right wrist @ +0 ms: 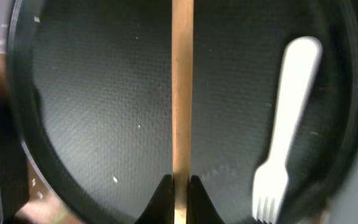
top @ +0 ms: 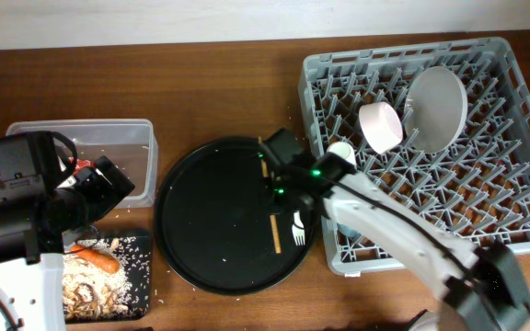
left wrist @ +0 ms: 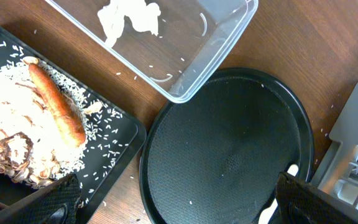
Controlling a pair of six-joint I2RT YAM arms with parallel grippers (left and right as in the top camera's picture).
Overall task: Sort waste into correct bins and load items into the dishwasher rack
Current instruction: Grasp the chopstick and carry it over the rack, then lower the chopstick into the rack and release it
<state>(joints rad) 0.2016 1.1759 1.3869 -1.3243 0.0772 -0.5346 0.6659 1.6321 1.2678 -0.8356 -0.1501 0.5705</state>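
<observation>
right gripper (right wrist: 179, 186): clenched on the wooden chopsticks (right wrist: 182, 81), fingertips pinching them from both sides low over the round black tray (left wrist: 229, 143).
wooden chopsticks: held lengthwise above the round tray's right half, lifted off it.
white plastic fork (right wrist: 284, 124): flat on the round tray, just beside the chopsticks, on the side nearer the rack; apart from them, untouched.
left gripper (left wrist: 185, 202): released, fingers spread wide, holding nothing, hovering high up, left of the round tray.
carrot (left wrist: 58, 112): on the rectangular tray, resting on the food scraps with rice (left wrist: 11, 137).
white tissue (left wrist: 129, 18): inside the clear plastic tub (left wrist: 210, 68), with stray rice grains.
dishwasher rack (top: 403, 50): right of the round tray, touching or nearly so.
pale round plate (top: 435, 108): tilted among the pegs, far part of the rack.
cream cup (top: 380, 127): tipped, just left of the plate.
pale cup (top: 340, 150): at the rack's left edge, partly behind the right arm.
</observation>
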